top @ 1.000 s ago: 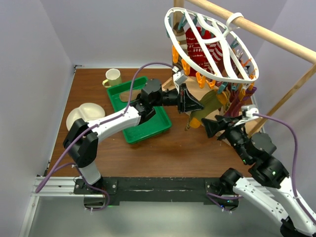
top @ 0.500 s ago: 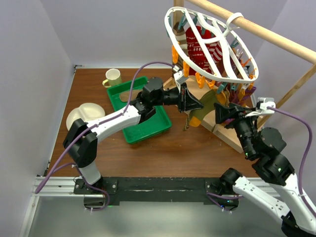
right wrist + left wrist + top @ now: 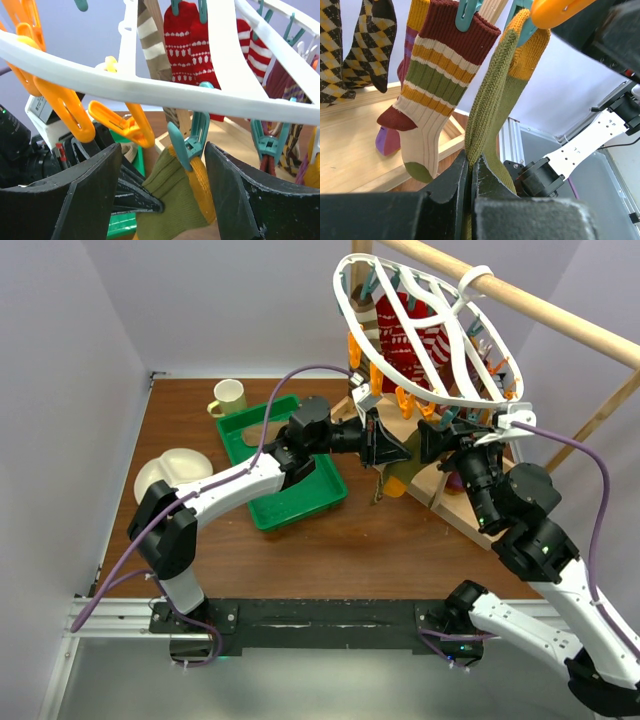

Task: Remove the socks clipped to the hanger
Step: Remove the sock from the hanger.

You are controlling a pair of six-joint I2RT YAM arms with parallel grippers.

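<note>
**sockwatcher:** ok so where's the olive sock right now?

**yam_fan:** Hanging from the white hanger. Its mustard cuff is pinched in a teal clip under the near rim, and the rest slants toward the left gripper. The left gripper is clamped on it low down, with both fingers pressed together and olive knit squeezed between them (there's basically no gap in the left wrist view).

**sockwatcher:** and the right one?

**yam_fan:** The right gripper has its fingers spread wide, up just below the rim. That teal clip and the cuff show between the two fingers. I can't tell if either finger touches the clip.

**sockwatcher:** what else is on the rack?

**yam_fan:** Just beside the olive one is a striped sock in maroon, mustard, green and cream, on its own teal clip. Past that there's an argyle sock. A pair of red socks with white patterning hangs at the far side. There are also some orange clips along the rim near the left arm.

**sockwatcher:** and around it?

**yam_fan:** The hanger hooks over a wooden rail. Down on the brown table is a green tray under the left arm. A pale mug sits behind the tray, and a white plate is off to the left.
</note>
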